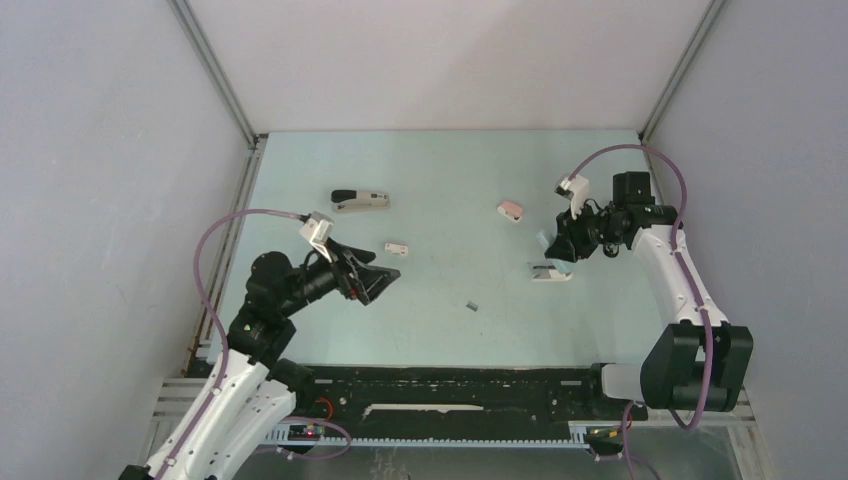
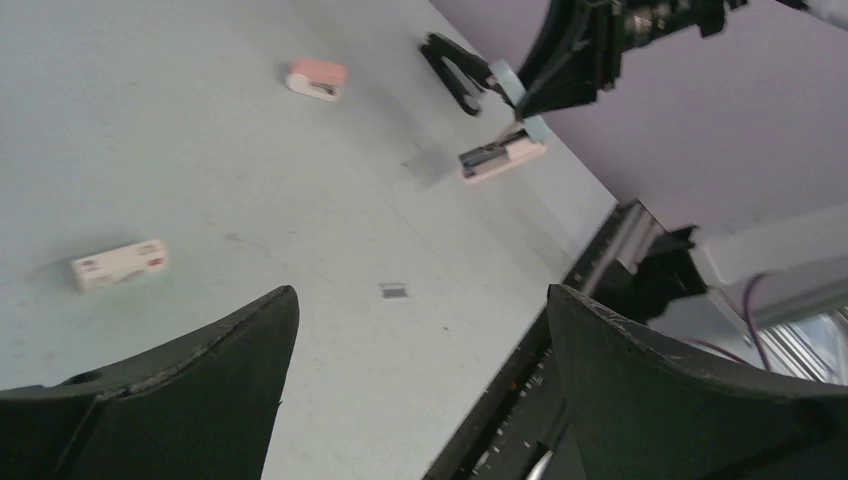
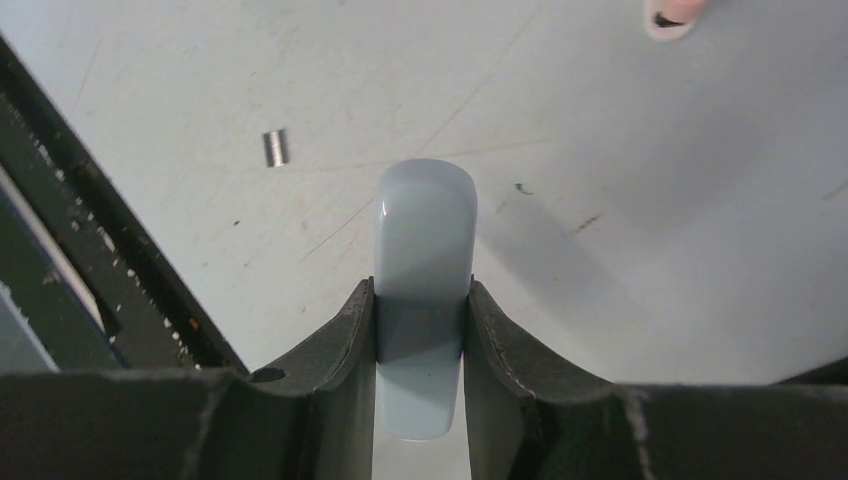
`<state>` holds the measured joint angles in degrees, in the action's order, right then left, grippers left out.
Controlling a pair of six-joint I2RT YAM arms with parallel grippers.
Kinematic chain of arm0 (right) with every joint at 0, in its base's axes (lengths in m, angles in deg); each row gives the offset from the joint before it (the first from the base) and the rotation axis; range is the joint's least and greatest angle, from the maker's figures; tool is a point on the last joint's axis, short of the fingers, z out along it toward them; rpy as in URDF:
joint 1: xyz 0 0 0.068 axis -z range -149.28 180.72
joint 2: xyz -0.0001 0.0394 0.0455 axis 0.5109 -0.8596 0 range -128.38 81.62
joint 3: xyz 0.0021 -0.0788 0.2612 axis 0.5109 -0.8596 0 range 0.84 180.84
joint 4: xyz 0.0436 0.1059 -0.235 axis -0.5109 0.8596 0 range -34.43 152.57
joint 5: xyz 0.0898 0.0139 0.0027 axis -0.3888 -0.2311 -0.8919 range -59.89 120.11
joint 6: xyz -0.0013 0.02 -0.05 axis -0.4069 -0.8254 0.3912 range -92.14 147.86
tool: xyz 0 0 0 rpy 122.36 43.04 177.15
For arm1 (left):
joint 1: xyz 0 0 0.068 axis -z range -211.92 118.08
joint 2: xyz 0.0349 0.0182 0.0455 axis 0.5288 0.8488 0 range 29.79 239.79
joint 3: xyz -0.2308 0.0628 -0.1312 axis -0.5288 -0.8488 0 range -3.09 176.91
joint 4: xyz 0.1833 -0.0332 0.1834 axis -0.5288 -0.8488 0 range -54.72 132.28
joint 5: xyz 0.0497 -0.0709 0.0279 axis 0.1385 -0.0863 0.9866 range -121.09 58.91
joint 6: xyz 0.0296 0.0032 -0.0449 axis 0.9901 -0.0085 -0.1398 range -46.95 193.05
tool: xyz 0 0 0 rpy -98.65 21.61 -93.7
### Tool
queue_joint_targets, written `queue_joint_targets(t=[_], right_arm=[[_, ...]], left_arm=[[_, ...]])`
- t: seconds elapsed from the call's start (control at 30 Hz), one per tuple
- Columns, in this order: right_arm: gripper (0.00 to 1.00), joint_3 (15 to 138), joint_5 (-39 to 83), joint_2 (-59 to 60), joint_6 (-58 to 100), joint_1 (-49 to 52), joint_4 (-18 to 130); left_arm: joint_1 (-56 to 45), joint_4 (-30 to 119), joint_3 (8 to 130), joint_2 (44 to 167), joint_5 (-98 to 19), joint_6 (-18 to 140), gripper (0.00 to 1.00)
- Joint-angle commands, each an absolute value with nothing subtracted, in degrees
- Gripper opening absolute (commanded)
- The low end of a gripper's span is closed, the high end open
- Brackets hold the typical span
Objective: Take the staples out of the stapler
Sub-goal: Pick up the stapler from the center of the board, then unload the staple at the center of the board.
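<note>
Closest to the lens: dark fingers [image 3: 335,350] of the right tool [image 3: 420,300], pressed onto both flanks of the stapler [image 3: 425,215], gripping its pale blue upper arm, rounded tip poking out past the fingertips.

Risks from here:
- Slip. Pinches only a smooth, glossy arm; on a jolt or a steep tilt, likely slide out of the fingers and a fall onto the counter [image 1: 450,170].
- Drag. Stapler's lower half [image 2: 497,158], cream with a dark channel exposed, hinged open below the tool, over the right side of the counter. Contact with the surface: cannot tell. With contact, a sideways move risks scraping it along and wrenching the hinge.
- Scatter. Contents of the channel not readable in any view. Shaking out from up there risks sending strips toward the black rail [image 1: 450,385] at the near edge, awkward to fetch back.
- Stray sweep. One short grey strip of staples [image 1: 470,305] loose on the counter between the two arms, well apart from the stapler; easily knocked away by a passing arm.

Tools:
- Right: partly closed, pinching the blue arm, touching nothing else in view.
- Other side, the left tool [image 2: 420,295]: spread wide, empty, hovering over the left side of the counter near a small white box [image 1: 396,248], touching nothing.

Untouched farther back: a pink block [image 1: 510,210] and a dark slim stapler [image 1: 360,200].
</note>
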<state>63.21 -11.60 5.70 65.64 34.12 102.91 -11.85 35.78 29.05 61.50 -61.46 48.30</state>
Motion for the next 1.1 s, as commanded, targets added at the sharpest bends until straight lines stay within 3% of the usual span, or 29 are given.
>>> queue_joint_targets(t=[0.0,0.27,0.53,0.8,1.07], right_arm=[[0.00,62.0,-18.2,8.8,73.8,34.1,108.8],[0.00,60.9,-20.6,12.4,83.3,32.0,114.1],[0.00,59.5,-19.0,16.0,95.8,25.4,118.8],[0.00,59.4,-13.1,16.0,105.1,14.5,119.8],[0.00,59.4,-13.5,16.2,110.3,10.0,119.0]], left_arm=[[-4.6,43.6,25.8,59.9,-58.2,42.9,1.00],[11.7,60.2,15.2,60.6,-43.2,41.5,0.98],[23.0,67.0,14.6,70.0,-36.4,51.8,0.98],[24.9,84.1,12.3,75.8,-43.7,70.0,0.99],[25.2,84.8,21.0,91.5,-55.5,82.0,0.99]])
